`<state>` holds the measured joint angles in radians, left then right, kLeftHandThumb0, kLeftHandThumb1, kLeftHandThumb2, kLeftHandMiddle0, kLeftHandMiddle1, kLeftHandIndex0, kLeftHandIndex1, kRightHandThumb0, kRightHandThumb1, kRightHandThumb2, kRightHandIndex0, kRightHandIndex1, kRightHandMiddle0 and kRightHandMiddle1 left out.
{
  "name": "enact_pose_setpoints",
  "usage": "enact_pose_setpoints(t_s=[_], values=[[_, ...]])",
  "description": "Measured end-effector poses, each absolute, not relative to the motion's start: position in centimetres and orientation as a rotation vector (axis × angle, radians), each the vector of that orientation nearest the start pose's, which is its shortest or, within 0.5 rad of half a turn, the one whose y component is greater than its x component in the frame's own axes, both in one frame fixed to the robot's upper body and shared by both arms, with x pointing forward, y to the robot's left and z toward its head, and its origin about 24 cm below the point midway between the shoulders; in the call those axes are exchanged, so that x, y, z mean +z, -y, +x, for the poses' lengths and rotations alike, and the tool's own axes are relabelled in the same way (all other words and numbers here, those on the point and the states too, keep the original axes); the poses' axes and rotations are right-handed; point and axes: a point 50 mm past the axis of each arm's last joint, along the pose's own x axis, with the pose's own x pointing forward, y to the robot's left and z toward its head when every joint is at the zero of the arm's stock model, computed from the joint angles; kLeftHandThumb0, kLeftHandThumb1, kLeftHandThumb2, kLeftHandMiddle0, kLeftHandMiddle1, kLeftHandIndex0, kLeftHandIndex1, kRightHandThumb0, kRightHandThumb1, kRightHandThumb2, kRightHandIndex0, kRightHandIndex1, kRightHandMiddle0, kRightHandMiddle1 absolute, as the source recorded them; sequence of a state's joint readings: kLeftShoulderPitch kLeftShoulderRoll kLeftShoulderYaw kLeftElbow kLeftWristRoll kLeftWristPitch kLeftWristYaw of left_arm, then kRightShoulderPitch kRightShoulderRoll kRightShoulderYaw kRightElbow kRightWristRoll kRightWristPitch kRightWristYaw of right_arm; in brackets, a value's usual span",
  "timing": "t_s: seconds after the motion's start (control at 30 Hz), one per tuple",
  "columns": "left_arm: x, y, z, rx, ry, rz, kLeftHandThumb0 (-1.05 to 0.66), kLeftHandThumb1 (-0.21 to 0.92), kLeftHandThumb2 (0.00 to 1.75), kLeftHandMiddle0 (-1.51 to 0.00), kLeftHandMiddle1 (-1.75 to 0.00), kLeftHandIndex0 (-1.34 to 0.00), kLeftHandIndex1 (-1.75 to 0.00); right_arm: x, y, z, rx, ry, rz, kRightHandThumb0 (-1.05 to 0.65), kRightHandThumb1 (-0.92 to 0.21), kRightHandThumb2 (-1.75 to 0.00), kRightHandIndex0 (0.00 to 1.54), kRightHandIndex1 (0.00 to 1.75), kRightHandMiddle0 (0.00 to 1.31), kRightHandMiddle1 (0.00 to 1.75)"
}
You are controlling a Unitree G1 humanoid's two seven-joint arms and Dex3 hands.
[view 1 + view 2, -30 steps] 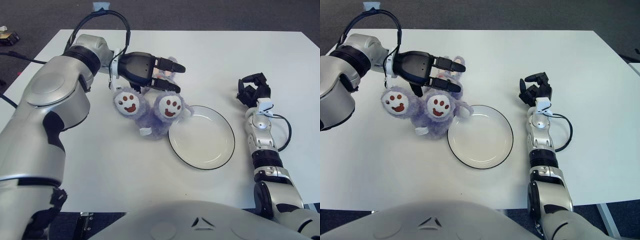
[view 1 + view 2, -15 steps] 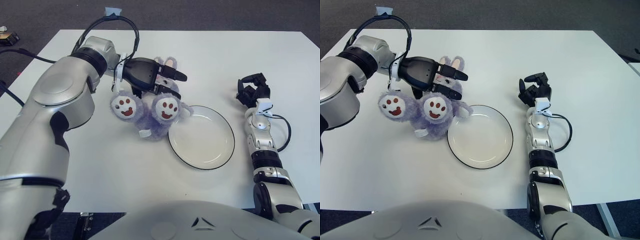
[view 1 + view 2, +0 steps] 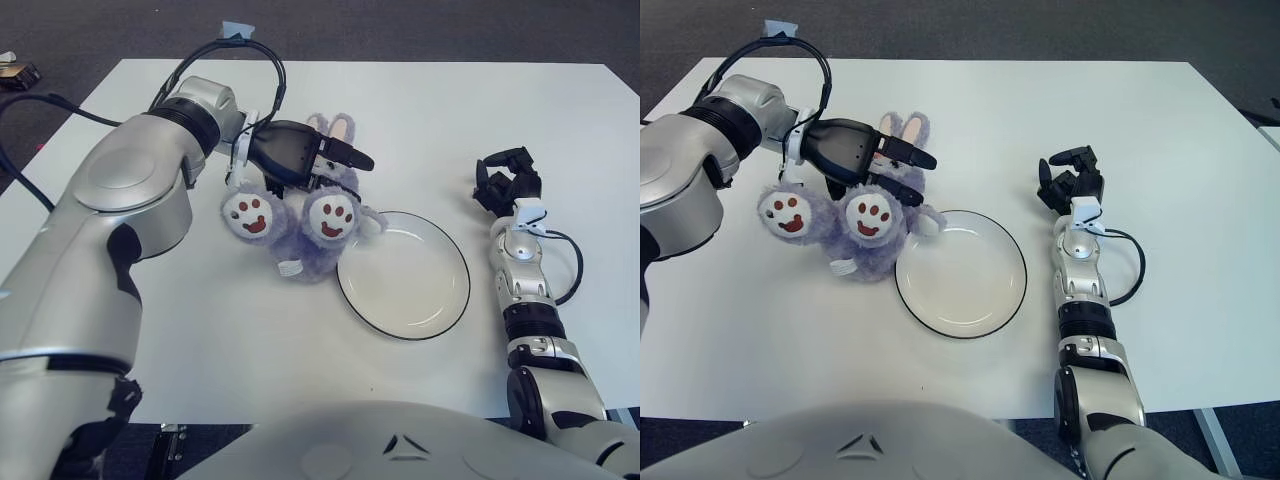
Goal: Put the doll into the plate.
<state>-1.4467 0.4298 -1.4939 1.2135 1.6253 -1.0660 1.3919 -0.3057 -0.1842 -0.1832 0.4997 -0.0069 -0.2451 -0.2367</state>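
Reaching over the purple plush bunny (image 3: 300, 215), the left hand (image 3: 300, 158) has its fingers spread around the body — no firm grip visible. Bunny lies on the white table (image 3: 200, 330), touching the empty plate's (image 3: 403, 274) left rim. Right hand (image 3: 507, 178) rests curled, well apart.

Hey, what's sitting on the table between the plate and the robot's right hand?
Nothing: bare white table separates the plate from the right hand, which is parked at the table's right. The right eye view shows it plainly.
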Motion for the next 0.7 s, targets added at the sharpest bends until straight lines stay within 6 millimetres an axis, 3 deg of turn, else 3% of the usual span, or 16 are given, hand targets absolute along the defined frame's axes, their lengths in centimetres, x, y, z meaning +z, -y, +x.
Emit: enact_pose_setpoints(t_s=[0.23, 0.4, 0.7], values=[[14.82, -10.64, 34.71, 2.032, -1.850, -2.348, -0.23, 0.92, 0.04, -0.23, -0.02, -0.30, -0.01, 4.51, 23.17, 30.05, -0.393, 0.083, -0.096, -0.37, -0.78, -0.63, 0.86, 1.75, 0.36, 1.66], [14.63, -10.42, 34.62, 2.105, -1.746, -2.389, -0.23, 0.92, 0.04, -0.41, -0.04, -0.42, -0.05, 4.57, 23.20, 30.01, -0.398, 0.085, -0.085, -0.37, -0.78, -0.64, 0.85, 1.75, 0.36, 1.67], [14.53, -10.24, 34.62, 2.120, -1.716, -2.419, -0.26, 0.92, 0.05, -0.68, -0.09, -0.58, -0.08, 4.62, 23.21, 29.93, -0.399, 0.087, -0.071, -0.37, -0.78, -0.65, 0.84, 1.75, 0.36, 1.67]])
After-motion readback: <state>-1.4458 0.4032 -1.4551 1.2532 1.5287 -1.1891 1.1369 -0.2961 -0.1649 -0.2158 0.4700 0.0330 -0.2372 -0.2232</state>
